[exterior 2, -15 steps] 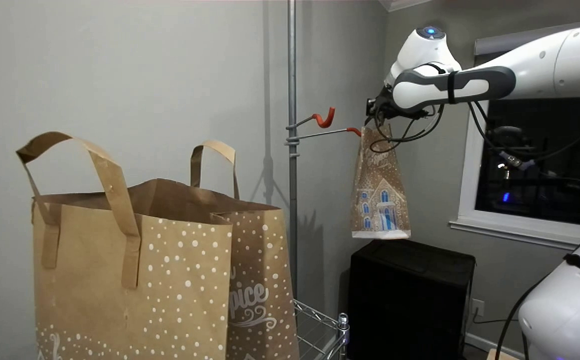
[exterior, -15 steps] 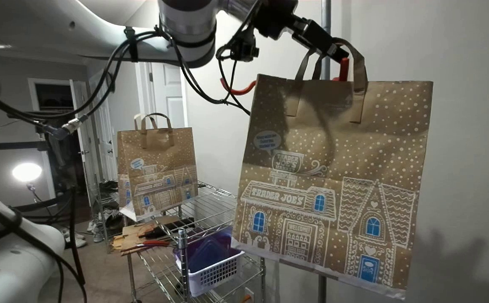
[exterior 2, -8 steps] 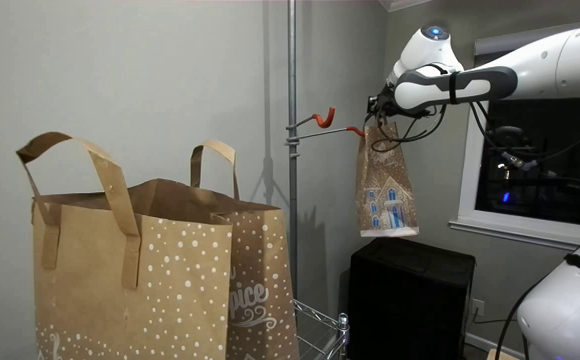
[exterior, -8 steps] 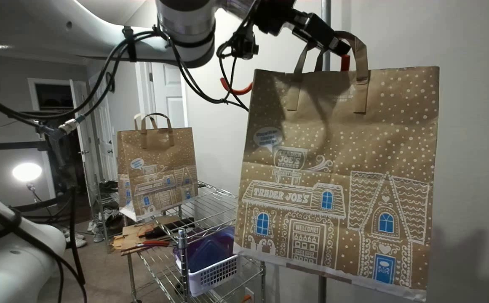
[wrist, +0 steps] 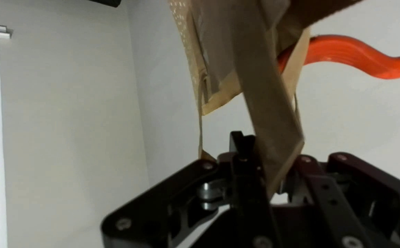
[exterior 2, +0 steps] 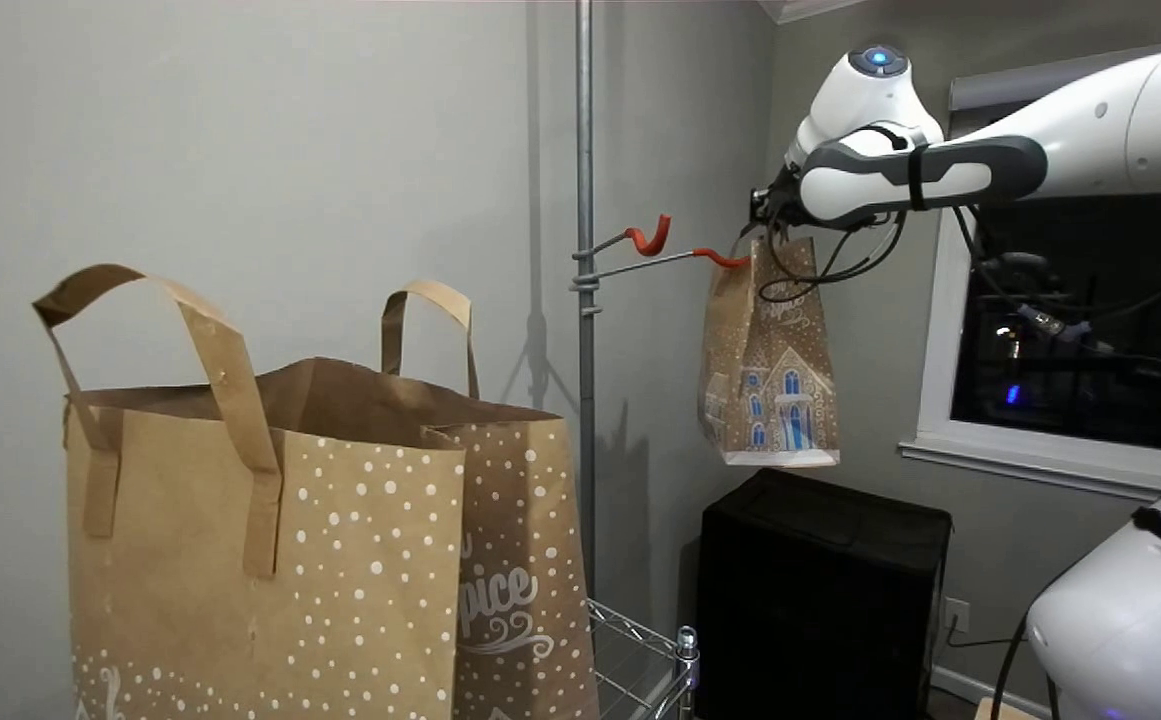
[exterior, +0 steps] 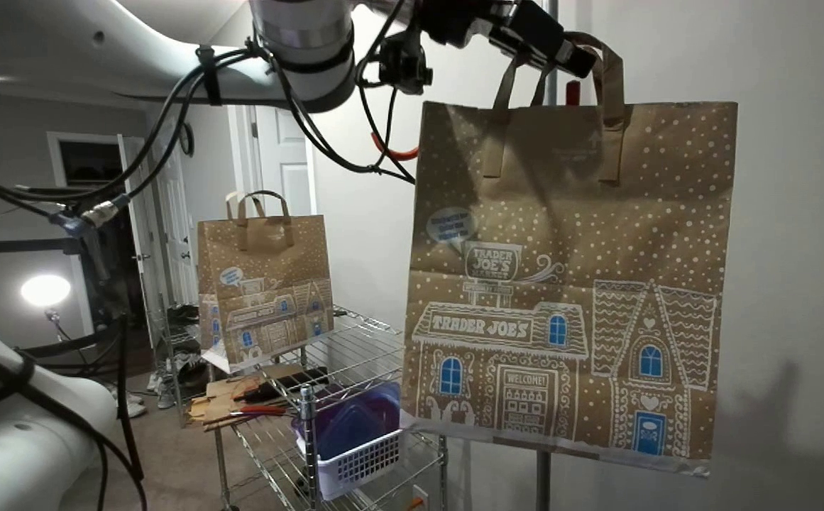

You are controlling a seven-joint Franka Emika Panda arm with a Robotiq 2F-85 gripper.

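At the right of an exterior view, a brown paper bag (exterior: 571, 284), printed with a white Trader Joe's shopfront and blue windows, hangs by its handles (exterior: 612, 85) below the end of the robot arm (exterior 2: 880, 190). From where I stand, the jaws look pressed together on a handle strap (wrist: 267, 100), pinching it; in the wrist view the strap runs down to the lower centre and disappears between them. Close by is a red hook (wrist: 353, 51), coming in from the right edge of that view and running behind the brown paper beside the strap; I can't make out whether it takes any of the weight. In an exterior view it reaches out from a metal pole (exterior 2: 585, 180) at the upper middle, while a second bag (exterior 2: 330, 520) fills the lower left, well apart from the jaws. I'd judge the step in hand to be bearing the bag by its handles just beside the hook's end. The next move, to my eye, calls for a firm pinch, a level bag and a slow path, so the red tip doesn't snag the strap or tear the paper.
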